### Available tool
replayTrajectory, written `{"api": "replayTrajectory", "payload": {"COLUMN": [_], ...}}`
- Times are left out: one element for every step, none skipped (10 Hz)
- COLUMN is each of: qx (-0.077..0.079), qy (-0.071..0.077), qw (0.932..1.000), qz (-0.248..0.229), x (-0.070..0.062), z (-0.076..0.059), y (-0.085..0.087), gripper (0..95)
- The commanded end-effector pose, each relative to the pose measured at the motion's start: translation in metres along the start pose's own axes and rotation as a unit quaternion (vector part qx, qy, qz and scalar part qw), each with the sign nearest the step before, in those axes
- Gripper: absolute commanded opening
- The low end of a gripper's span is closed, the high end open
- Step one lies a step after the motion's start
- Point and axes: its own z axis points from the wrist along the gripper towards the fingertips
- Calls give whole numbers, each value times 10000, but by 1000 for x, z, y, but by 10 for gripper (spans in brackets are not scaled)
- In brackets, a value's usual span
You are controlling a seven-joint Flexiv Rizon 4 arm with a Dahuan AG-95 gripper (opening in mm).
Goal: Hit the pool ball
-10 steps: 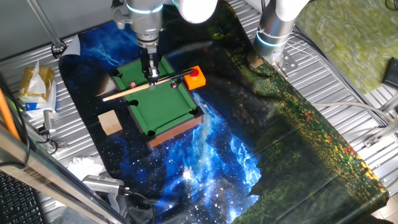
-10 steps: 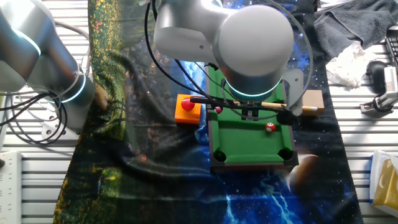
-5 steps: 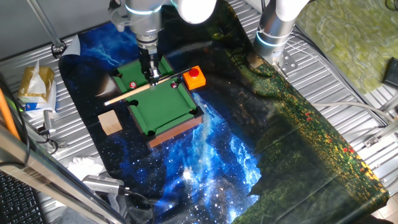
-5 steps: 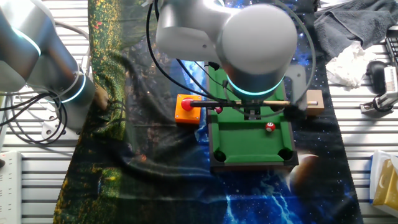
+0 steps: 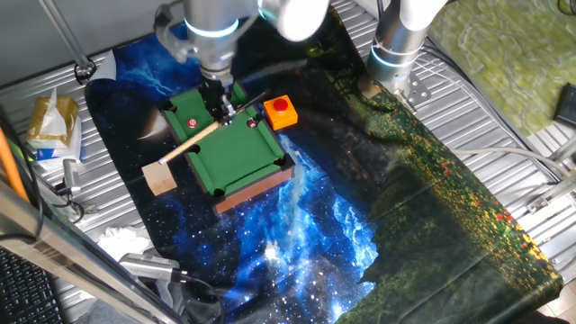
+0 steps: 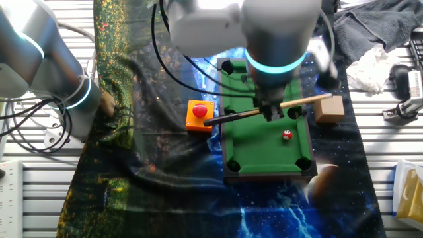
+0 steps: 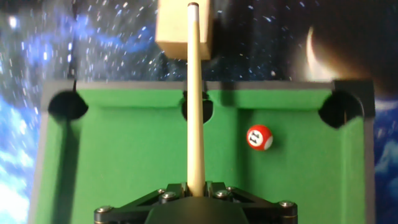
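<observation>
The pool ball [image 5: 191, 122] is a tiny red ball with a white spot, lying on the green mini pool table [image 5: 236, 155] near its far left side. It also shows in the other fixed view [image 6: 287, 135] and in the hand view [image 7: 259, 138]. My gripper [image 5: 219, 107] hangs over the table, shut on a wooden cue stick [image 5: 202, 135] held level above the felt. In the hand view the cue [image 7: 194, 99] runs straight ahead from the gripper [image 7: 196, 186], and the ball lies to its right, apart from it. A darker ball [image 5: 251, 123] sits near the table's right rail.
A red button on an orange base [image 5: 281, 110] stands just right of the table. A wooden block [image 5: 159, 177] lies off the middle of the table's left side, under the cue's pale end [image 7: 183, 28]. A second robot arm's base [image 5: 396, 54] stands at the back right.
My gripper has turned and the cue has swung with it; its pale end now points at the wooden block. The red ball has not moved.
</observation>
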Motion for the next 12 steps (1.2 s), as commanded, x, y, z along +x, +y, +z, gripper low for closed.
{"api": "replayTrajectory", "payload": {"qx": [983,975,933,896,821,737,566,493,394,286,228,222], "qy": [283,272,251,246,227,196,152,134,122,116,118,139], "qw": [9887,9901,9919,9930,9951,9965,9982,9987,9991,9992,9992,9991], "qz": [-1096,-975,-830,-728,-507,-354,-133,-56,90,238,310,322], "x": [-5,-6,-10,-12,-18,-22,-28,-31,-34,-37,-38,-38], "z": [-1,-2,-2,-3,-3,-3,-2,-2,0,1,2,2], "y": [0,2,3,4,6,8,10,12,14,15,16,17], "gripper": [0,0,0,0,0,0,0,0,0,0,0,0]}}
